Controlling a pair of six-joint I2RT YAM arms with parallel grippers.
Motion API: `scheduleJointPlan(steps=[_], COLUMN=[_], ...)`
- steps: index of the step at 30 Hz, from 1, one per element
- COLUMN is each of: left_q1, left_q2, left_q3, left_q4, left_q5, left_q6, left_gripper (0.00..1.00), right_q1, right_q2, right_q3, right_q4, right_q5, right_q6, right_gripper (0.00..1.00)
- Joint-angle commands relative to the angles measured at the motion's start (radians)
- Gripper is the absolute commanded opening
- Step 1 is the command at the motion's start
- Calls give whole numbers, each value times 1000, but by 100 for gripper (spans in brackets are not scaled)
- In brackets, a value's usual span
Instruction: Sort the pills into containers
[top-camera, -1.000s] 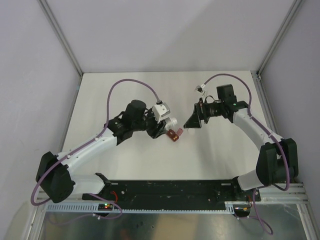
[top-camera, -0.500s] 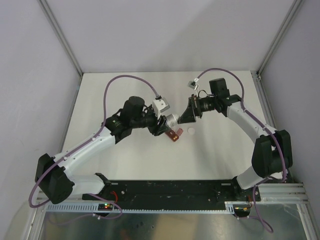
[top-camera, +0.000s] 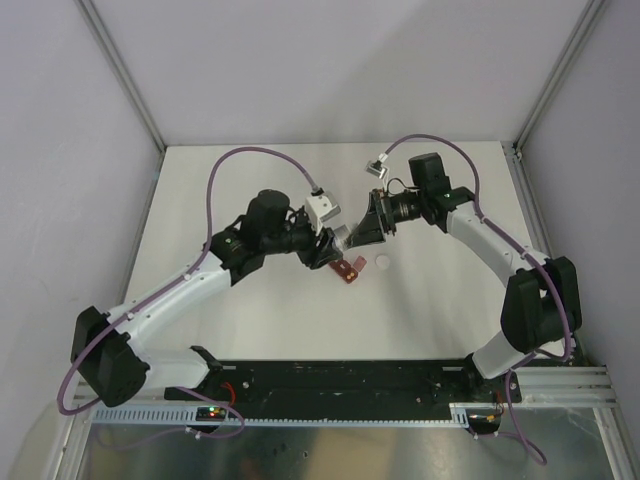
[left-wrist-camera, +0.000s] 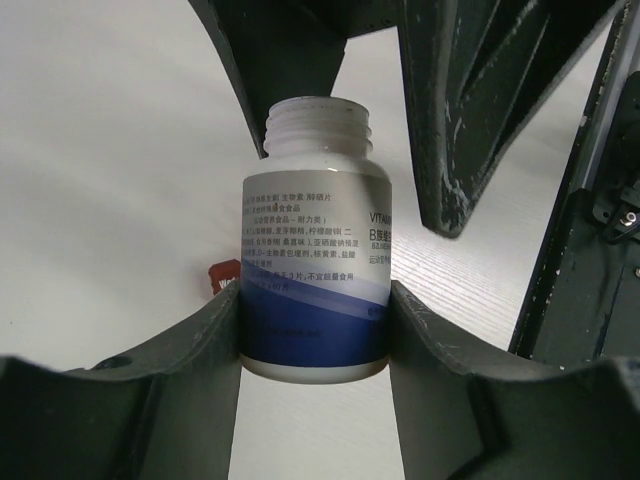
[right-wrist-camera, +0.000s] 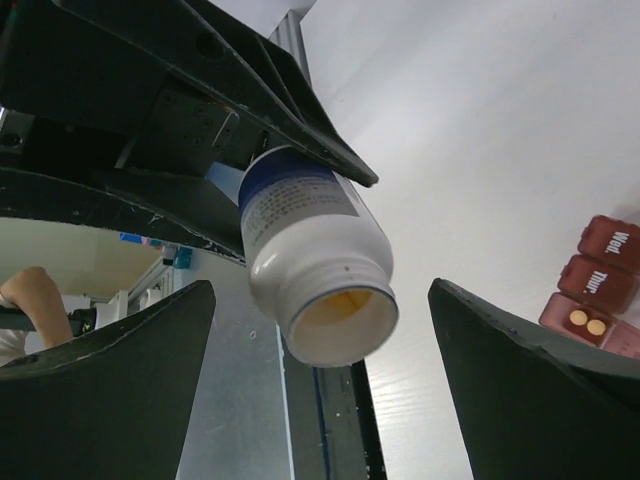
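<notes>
Gripping entry, left gripper (top-camera: 333, 243): both fingers (left-wrist-camera: 200, 345) closed against the sides of a white bottle (left-wrist-camera: 315, 290), lower label band dark blue, upper part printed in small text. Threaded neck bare, mouth uncapped. Bottle tipped off upright, with its mouth toward the right gripper (top-camera: 366, 232).

Contents of bottle: yellow pills (right-wrist-camera: 340, 300), seen through the mouth from the right wrist view.

Right gripper: fingers (right-wrist-camera: 110, 390) spread wide, nothing held; the bottle mouth sits between them in the wrist view without touching either.

Pill box (top-camera: 347, 268): dark red strip of three square compartments, lying on the table (top-camera: 250, 180) just on the near side of the bottle, between the two grippers. Two lids read "Wed." and "Thur." The third compartment, paler at the frame edge, seems to be open, though the view cuts it off; two yellow tablets (right-wrist-camera: 586, 320) lie in it. From the left wrist, only a red corner shows beside the bottle.

Loose item: small white disc (top-camera: 382, 262), flat on the table just right of the pill box, apart from it
</notes>
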Motion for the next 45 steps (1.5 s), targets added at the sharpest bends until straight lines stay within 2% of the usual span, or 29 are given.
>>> scheduleJointPlan(steps=[1, 14, 45], left_q1=[-8, -21, -56], left_q2=[11, 60, 101], left_q3=[63, 61, 36], left_q4=[30, 29, 15], left_q5=[-19, -88, -128], left_q6=[16, 54, 85], left_gripper=[0, 0, 2], right_q1=[21, 28, 27], right_q2=[-49, -144, -194], right_q3=[45, 58, 111], right_q4=[30, 7, -113], right_q5=[-34, -27, 35], right_q6=[32, 36, -62], right_gripper=[94, 90, 89])
